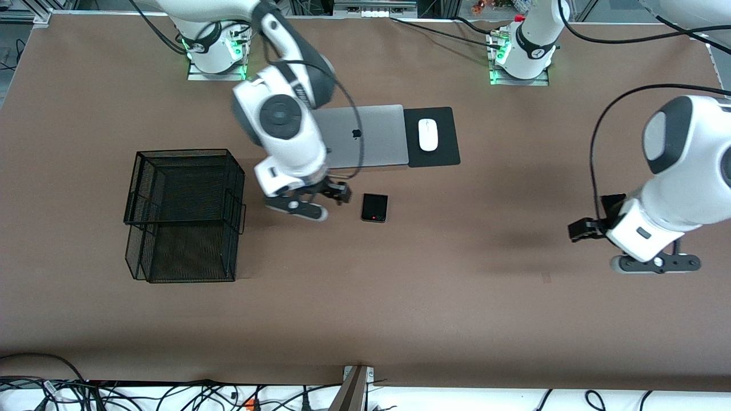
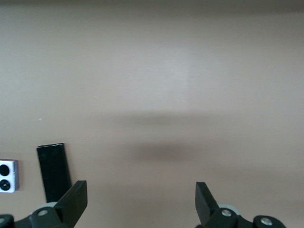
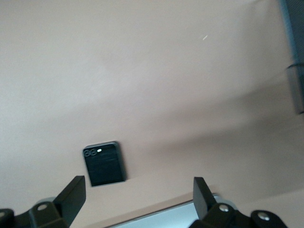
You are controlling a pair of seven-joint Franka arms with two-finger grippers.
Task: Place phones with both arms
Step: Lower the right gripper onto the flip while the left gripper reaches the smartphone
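Note:
A small squarish black phone (image 1: 374, 207) lies flat on the brown table, nearer the front camera than the silver laptop (image 1: 365, 137). It also shows in the right wrist view (image 3: 104, 164). My right gripper (image 1: 341, 194) (image 3: 139, 194) is open and empty over the table beside that phone, at the laptop's edge (image 3: 166, 216). My left gripper (image 1: 594, 220) (image 2: 141, 199) is open and empty over bare table at the left arm's end. The left wrist view shows the long slim black slab (image 2: 53, 171) and beside it the lilac-white phone (image 2: 7, 175) with two black circles. The lilac-white phone is hidden in the front view, but the slab's far end shows beside my left gripper.
A black wire basket (image 1: 183, 214) stands toward the right arm's end of the table. A white mouse (image 1: 428, 135) sits on a black pad (image 1: 445, 154) beside the laptop.

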